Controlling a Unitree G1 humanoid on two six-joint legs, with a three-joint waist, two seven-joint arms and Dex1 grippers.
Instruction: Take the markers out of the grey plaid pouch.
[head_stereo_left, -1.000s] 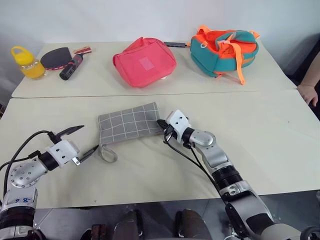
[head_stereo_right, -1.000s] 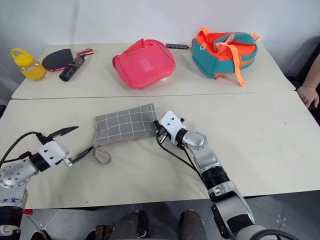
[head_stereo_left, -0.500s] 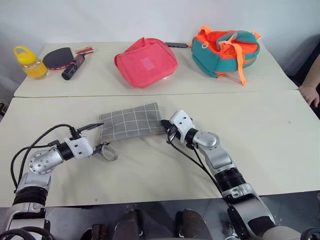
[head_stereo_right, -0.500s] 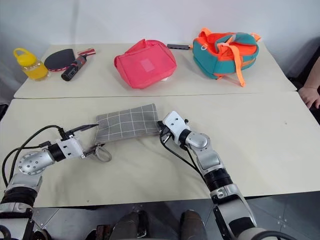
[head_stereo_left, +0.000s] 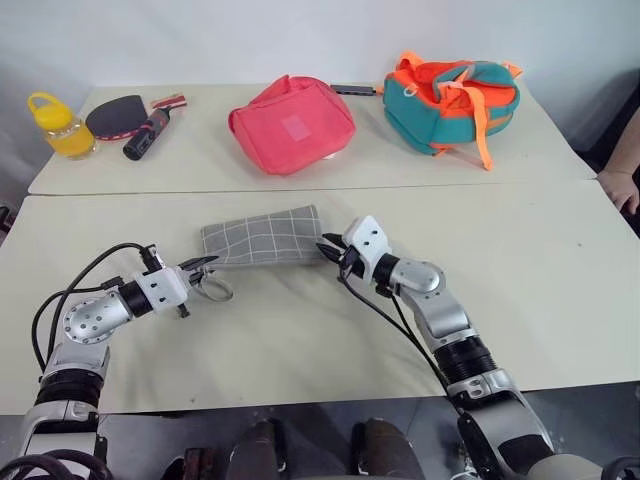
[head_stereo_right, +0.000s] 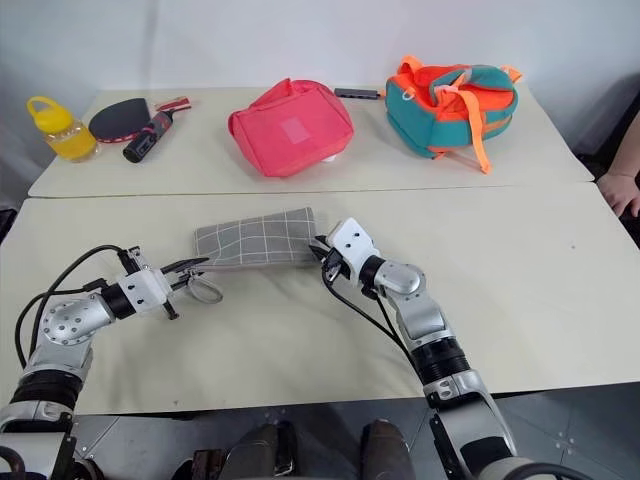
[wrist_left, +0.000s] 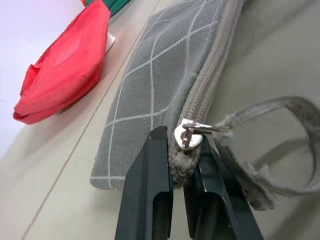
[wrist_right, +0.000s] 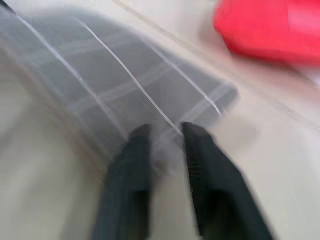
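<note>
Matt woven cloth on the grey plaid pouch (wrist_left: 165, 90) with frayed wrist loop (wrist_left: 280, 150), shiny metal zip pull (wrist_left: 190, 134), smooth matt beige counter (head_stereo_left: 300, 340), soft pink-red fabric bag (head_stereo_left: 290, 122), glossy black end effector fingers (wrist_left: 150, 195)

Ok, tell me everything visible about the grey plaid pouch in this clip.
The flat rectangular grey fabric pouch with thin white grid lines lies on the near beige table, in front of the pink-red bag. Its zipper looks fully closed along the near edge, the silver metal pull sitting at the end with the grey wrist loop. The left hand is shut on that corner. The right hand is at the opposite end, fingers slightly parted; whether it grips the fabric is unclear. No markers show.
</note>
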